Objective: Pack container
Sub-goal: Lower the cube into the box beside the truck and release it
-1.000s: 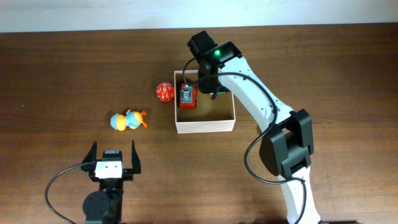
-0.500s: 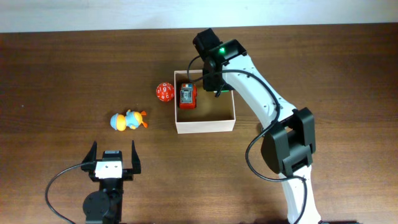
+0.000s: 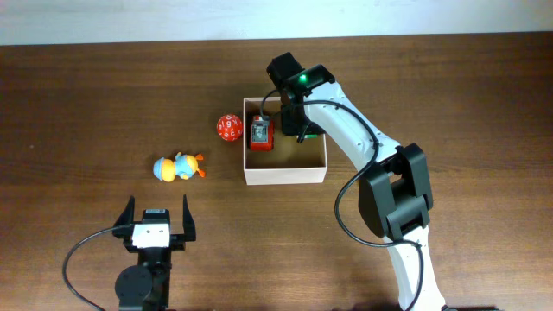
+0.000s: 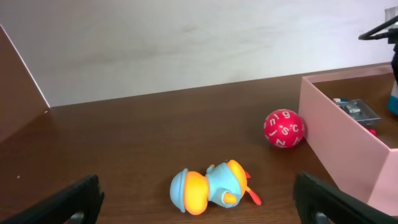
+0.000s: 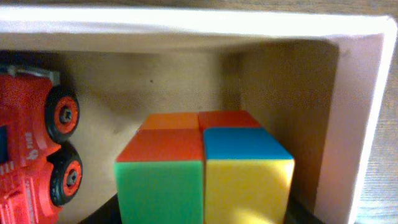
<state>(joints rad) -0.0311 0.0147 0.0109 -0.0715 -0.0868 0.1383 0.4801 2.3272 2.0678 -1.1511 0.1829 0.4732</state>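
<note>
Right wrist: multicoloured cube in container, right tool grip unclear; left tool spread

The table I work at is dark brown wood, and three things lie directly on it. The box, white outside and tan inside, sits flat toward the far middle, with a red ball marked with white letters just beside its left wall, not touching. A blue and orange toy lies on its side nearer to me on my left, apart from both.
</note>
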